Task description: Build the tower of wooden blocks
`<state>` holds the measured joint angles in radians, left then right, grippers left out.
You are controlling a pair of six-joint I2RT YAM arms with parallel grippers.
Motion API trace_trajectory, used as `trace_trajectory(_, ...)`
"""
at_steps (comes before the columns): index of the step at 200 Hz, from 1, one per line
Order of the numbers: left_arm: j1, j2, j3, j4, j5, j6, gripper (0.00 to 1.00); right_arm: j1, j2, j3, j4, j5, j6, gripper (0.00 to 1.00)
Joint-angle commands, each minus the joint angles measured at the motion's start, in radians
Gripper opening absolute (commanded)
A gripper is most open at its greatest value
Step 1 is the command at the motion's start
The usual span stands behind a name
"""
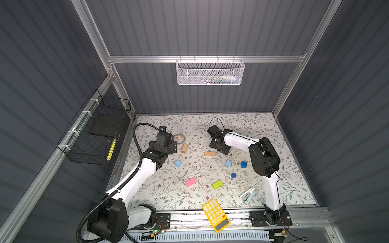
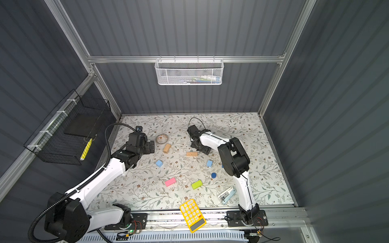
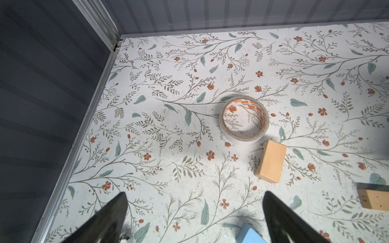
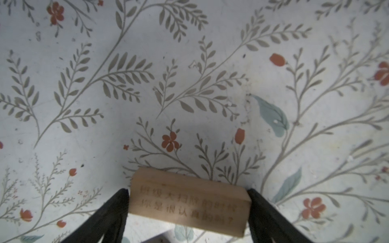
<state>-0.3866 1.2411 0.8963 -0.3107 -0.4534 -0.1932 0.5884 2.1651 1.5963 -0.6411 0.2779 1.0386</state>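
My right gripper [image 4: 188, 190] is closing on a tan bar [image 4: 187, 202] with printed characters, one finger on each end, low over the table. In both top views that gripper [image 1: 219, 146] hides this bar. Beside it lies a second tan bar [image 1: 210, 154], and a third [image 1: 184, 148] lies near my left gripper [image 1: 171, 147], which is open and empty [image 3: 195, 193]. Two light-blue cubes [image 1: 178, 163] [image 1: 228, 163], a dark-blue cube [image 1: 243, 164], a dark-blue cylinder [image 1: 233, 175], a pink bar [image 1: 191, 182] and a green bar [image 1: 217, 184] lie apart. No tower is in view.
A tape roll [image 1: 179, 138] lies just behind the left tan bar. A yellow calculator [image 1: 216, 215] overhangs the front edge and a pale-blue stapler [image 1: 248, 195] lies front right. A white mesh basket [image 1: 210, 72] hangs on the back wall, and a black wire basket [image 1: 94, 134] on the left wall.
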Motion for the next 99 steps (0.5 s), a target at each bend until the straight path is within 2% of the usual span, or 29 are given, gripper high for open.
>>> trace_trajectory(1,0.000,-0.022,-0.002,0.002,-0.015,0.018,1.00,-0.005,0.022,0.007,-0.042,0.010,0.000,0.79)
trace_trajectory(46,0.000,-0.024,-0.002,0.001,-0.014,0.017,1.00,-0.004,-0.027,-0.010,-0.048,0.032,-0.046,0.67)
trace_trajectory(99,0.000,-0.017,-0.003,0.008,-0.011,0.012,1.00,0.012,-0.171,-0.071,-0.072,0.052,-0.208,0.62)
